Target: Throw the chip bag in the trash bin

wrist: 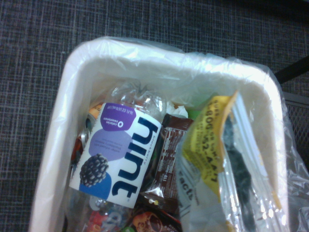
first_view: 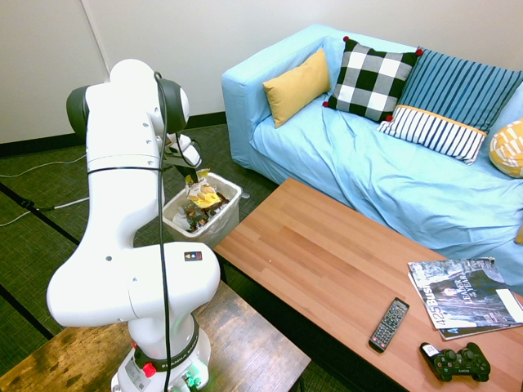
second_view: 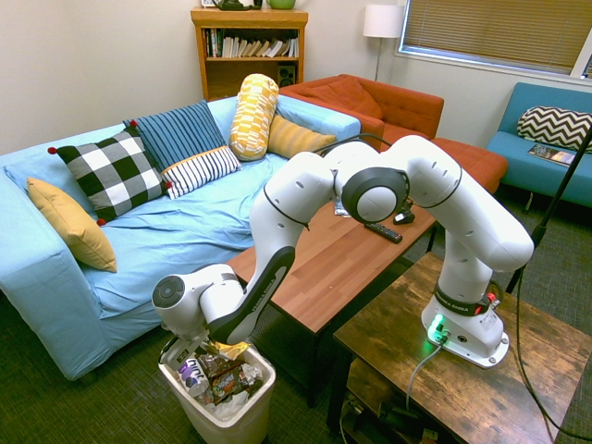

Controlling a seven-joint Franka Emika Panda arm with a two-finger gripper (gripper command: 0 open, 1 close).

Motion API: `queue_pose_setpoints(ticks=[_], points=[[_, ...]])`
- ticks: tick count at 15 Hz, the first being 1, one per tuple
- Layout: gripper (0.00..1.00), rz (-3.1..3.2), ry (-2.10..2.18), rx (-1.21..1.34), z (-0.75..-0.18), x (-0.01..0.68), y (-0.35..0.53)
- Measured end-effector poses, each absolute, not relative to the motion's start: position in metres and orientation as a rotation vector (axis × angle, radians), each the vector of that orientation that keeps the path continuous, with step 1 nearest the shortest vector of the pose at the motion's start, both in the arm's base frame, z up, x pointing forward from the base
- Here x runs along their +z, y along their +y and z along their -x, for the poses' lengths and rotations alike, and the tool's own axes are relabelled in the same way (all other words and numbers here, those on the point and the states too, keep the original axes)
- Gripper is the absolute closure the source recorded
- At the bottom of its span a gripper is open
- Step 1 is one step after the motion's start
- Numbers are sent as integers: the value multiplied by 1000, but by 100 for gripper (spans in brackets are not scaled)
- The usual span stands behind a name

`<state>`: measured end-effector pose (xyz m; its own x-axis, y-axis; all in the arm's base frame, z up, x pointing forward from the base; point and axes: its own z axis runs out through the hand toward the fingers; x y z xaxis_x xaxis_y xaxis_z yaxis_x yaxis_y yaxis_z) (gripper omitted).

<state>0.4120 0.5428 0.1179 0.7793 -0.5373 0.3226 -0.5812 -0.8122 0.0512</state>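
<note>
The white trash bin [first_view: 231,190] [second_view: 233,422] [wrist: 72,72] stands on the dark carpet between the blue sofa and the wooden coffee table, lined with clear plastic and full of wrappers. My gripper [first_view: 194,167] [second_view: 185,350] hangs straight over its opening. The yellow chip bag [first_view: 203,193] [second_view: 226,351] [wrist: 218,145] stands upright just under the gripper, its lower end among the rubbish, its top poking above the rim. The gripper is part open at the bag's top edge.
A "hint" bottle [wrist: 116,154] and snack wrappers fill the bin. The coffee table [first_view: 327,253] [second_view: 342,259] sits beside it, carrying a remote [first_view: 389,324], a game controller [first_view: 456,363] and magazines [first_view: 466,306]. The blue sofa [first_view: 351,163] borders the bin's far side.
</note>
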Motion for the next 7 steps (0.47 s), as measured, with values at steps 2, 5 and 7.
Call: queue_pose_setpoints(ticks=[2,5,7], points=[[0,-2823,-894,449,-415,121,542],[0,-2822,-899,451,-417,122,541],[0,-2820,-908,452,-419,124,539]])
